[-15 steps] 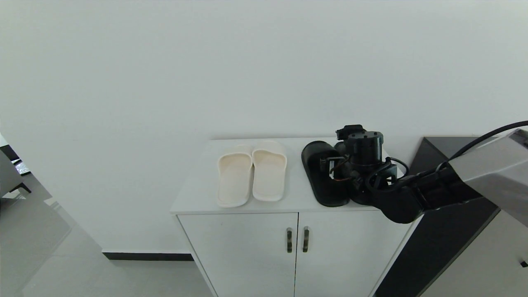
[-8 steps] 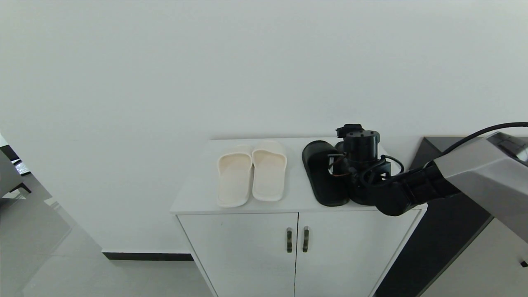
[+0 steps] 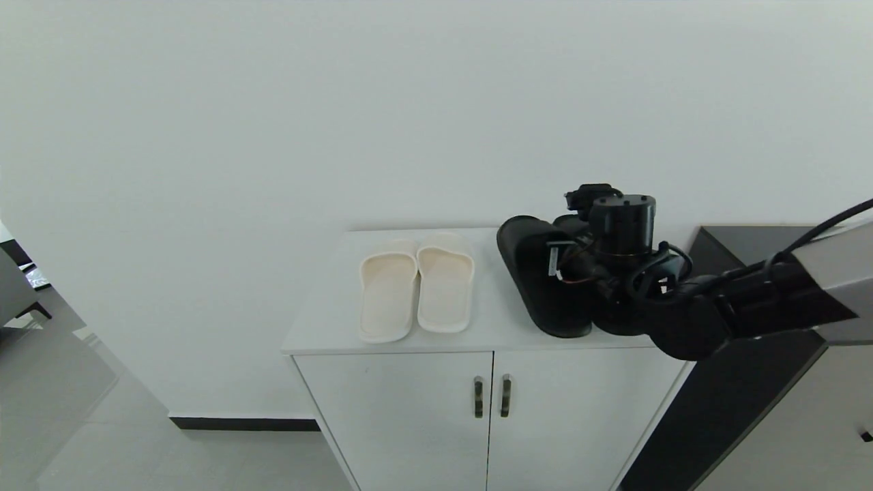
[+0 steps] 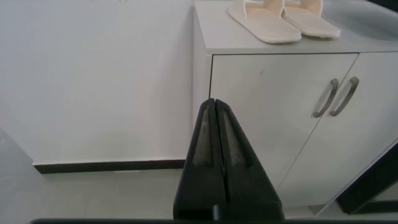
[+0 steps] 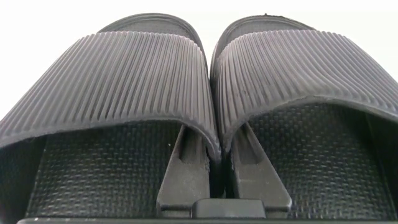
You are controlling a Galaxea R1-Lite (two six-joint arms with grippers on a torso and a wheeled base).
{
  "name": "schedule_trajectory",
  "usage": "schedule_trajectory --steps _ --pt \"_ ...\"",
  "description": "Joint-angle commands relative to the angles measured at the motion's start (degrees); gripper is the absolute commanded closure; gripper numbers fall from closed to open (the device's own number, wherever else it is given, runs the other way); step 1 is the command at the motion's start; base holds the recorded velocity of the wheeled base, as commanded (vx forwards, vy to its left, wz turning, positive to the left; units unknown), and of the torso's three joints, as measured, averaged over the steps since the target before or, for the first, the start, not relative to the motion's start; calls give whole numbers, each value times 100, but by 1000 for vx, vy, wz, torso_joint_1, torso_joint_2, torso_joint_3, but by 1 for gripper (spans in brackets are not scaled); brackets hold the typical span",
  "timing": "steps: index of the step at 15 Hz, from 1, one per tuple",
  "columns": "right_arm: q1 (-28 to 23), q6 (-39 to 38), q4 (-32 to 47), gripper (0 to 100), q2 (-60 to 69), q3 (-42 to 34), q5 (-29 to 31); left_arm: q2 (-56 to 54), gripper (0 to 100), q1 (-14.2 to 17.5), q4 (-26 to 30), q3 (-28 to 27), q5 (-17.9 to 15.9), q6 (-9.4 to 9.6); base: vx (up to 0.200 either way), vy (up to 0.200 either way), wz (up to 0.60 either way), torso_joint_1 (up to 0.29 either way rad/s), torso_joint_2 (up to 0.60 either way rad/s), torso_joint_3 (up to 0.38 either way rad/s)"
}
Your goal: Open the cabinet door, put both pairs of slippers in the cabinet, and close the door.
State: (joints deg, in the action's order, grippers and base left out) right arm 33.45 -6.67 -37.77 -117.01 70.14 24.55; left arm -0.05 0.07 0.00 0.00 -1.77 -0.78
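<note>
Black slippers [image 3: 542, 279] are being lifted at the right end of the cabinet [image 3: 327, 320] top, toes toward the wall. The right gripper [image 5: 216, 155] has one finger inside each shoe and pinches the two adjoining strap edges between them. White slippers [image 3: 416, 290] lie flat on the left half of the top, well apart from the black pair. Both doors [image 3: 409, 423] are shut, and the left gripper [image 4: 215, 109], pressed together, hangs low facing the cabinet front near the left door.

The hold is on thin, ribbed strap edges only, so one shoe could probably slide free if the pair swings or tips. With the doors shut, the pair has nowhere to go yet, and carrying it down past the front edge risks clipping that edge or the handles [image 3: 491, 395]. The left gripper would likely need to spread before it can take a handle.

The arm covers the far black slipper in the head view. The straps hide the right fingertips. I cannot tell whether the heels touch the top. The cabinet's inside is unseen.
</note>
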Motion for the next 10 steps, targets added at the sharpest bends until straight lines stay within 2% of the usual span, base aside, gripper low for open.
schedule_trajectory --steps 1,2,5,6,9,10 --pt "469 -19 -3 100 1101 -862 -407 5 100 1 0 0 1 -1 0 0 0 0 0 0" --pt "944 -151 -3 100 1786 -1671 -943 5 100 1 0 0 1 -1 0 0 0 0 0 0" --pt "1436 -537 33 100 3043 -3007 -2376 5 100 1 0 0 1 8 0 0 0 0 0 0" --pt "1559 -616 85 100 3333 -3314 -2692 5 100 1 0 0 -8 16 0 0 0 0 0 0" --pt "1638 -652 147 100 3588 -3736 -2895 5 100 1 0 0 -17 25 0 0 0 0 0 0" --pt "1638 -652 138 100 3597 -3850 -2903 5 100 1 0 0 -17 25 -200 0 0 -2 -2 7"
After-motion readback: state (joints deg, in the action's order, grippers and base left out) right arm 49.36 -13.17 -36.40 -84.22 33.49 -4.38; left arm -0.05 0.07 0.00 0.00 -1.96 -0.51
